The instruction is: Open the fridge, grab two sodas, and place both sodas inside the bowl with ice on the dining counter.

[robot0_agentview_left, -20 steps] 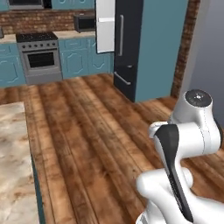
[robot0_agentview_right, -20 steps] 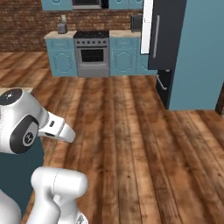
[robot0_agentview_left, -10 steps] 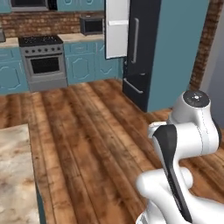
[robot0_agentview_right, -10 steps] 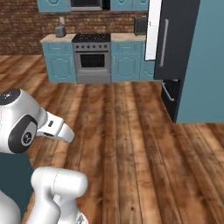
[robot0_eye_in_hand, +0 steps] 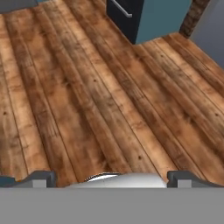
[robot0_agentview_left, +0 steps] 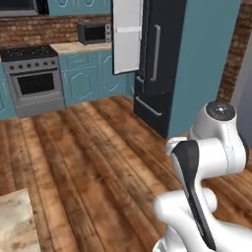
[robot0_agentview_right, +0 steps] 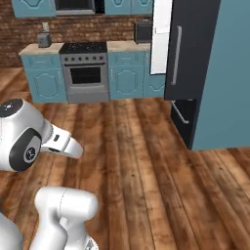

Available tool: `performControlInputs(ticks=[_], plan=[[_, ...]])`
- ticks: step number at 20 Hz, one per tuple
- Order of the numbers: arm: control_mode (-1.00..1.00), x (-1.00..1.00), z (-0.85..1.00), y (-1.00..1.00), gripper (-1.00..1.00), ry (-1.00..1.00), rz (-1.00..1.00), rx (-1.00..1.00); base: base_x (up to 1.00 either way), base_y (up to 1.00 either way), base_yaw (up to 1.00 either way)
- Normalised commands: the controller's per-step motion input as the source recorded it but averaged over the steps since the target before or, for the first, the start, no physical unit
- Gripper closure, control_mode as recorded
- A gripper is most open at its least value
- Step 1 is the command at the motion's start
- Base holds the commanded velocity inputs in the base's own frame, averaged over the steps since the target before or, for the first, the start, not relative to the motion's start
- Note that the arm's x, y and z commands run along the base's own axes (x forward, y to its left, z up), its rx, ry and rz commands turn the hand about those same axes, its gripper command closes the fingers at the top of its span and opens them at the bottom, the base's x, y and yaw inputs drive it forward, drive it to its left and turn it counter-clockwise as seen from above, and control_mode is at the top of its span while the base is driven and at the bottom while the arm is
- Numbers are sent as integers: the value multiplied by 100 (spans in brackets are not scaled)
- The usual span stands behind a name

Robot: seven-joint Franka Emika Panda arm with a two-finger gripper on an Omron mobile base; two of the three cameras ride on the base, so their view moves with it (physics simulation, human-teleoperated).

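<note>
Black fridge (robot0_agentview_left: 160, 64) tall in the upper middle of the left base view, one door (robot0_agentview_left: 127, 34) swung open and showing its pale inner face, long grey bar handle (robot0_agentview_left: 156, 53) on the shut door, drawer with a horizontal grey handle (robot0_agentview_left: 147, 106) at the bottom. Same fridge (robot0_agentview_right: 188, 58) at the upper right of the right base view, set against a teal side panel (robot0_agentview_right: 227, 73). Lower corner of the fridge (robot0_eye_in_hand: 124, 15) at the top edge of the hand view, above a wide stretch of wooden plank floor (robot0_eye_in_hand: 100, 96).

Gripper (robot0_eye_in_hand: 111, 181) at the bottom of the hand view, fingertips (robot0_eye_in_hand: 41, 178) far apart near the left and right of the frame, jaws spread wide, nothing between them, pointed down at the floor. Fridge well apart from the gripper, up and ahead of it.

Corner of the beige marbled dining counter (robot0_agentview_left: 15, 224) at the lower left of the left base view. Grey stove (robot0_agentview_right: 85, 71) between teal cabinets (robot0_agentview_right: 44, 78), microwave (robot0_agentview_left: 93, 32) on the worktop beside the open door, brick wall (robot0_agentview_right: 29, 31) behind.
</note>
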Motion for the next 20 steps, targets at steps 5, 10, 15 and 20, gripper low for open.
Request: performControlInputs(ticks=[5,10,15,20], plan=[[100,0,0,0,-100,0,0,0,100,66,-34],[100,0,0,0,-100,0,0,0,98,81,-35],[100,0,0,0,-100,0,0,0,95,86,-36],[100,0,0,0,-100,0,0,0,91,88,-36]])
